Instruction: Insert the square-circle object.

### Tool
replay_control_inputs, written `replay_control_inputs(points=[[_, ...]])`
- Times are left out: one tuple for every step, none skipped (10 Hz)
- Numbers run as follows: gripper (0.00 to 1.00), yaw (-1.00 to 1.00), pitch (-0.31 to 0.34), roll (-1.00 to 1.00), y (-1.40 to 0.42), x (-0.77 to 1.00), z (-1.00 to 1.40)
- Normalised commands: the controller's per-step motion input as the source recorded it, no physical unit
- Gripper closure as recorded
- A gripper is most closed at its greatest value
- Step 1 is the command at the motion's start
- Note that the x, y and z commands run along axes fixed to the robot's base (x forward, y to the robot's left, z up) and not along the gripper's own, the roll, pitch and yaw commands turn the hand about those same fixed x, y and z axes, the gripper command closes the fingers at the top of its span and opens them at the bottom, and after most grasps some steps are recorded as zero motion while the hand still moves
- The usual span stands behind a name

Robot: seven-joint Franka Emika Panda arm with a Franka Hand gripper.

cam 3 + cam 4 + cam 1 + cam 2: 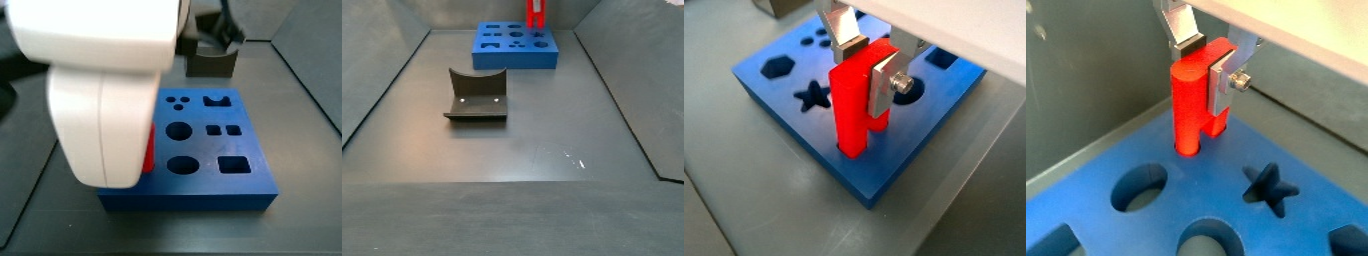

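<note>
The square-circle object is bright red, upright, with two parallel prongs pointing down. My gripper is shut on its upper end, one silver finger on each side. It stands at the blue board near one edge. In a wrist view the round prong meets a hole at the board's surface; how deep it sits I cannot tell. In a side view the red piece rises from the board at the far end. In a side view the white arm hides all but a red sliver.
The board has star, hexagon, round and square holes. The dark fixture stands on the grey floor in front of the board, also seen behind it. Grey walls enclose the floor.
</note>
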Motion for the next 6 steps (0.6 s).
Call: replay_control_inputs(points=[[1.00,-0.23,0.000,0.00,0.05,-0.03,-1.00],[1.00,-0.30,0.000,0.00,0.04,-0.03,-1.00],[1.00,-0.28,0.000,0.00,0.05,-0.03,-1.00],[1.00,-0.17,-0.006,0.00,0.02,-0.01,-1.00],[1.00,0.00,-0.164,-0.35,0.00,-0.03,-0.39],[1.00,0.00,-0.056,-0.13,0.00,0.00,-0.14]])
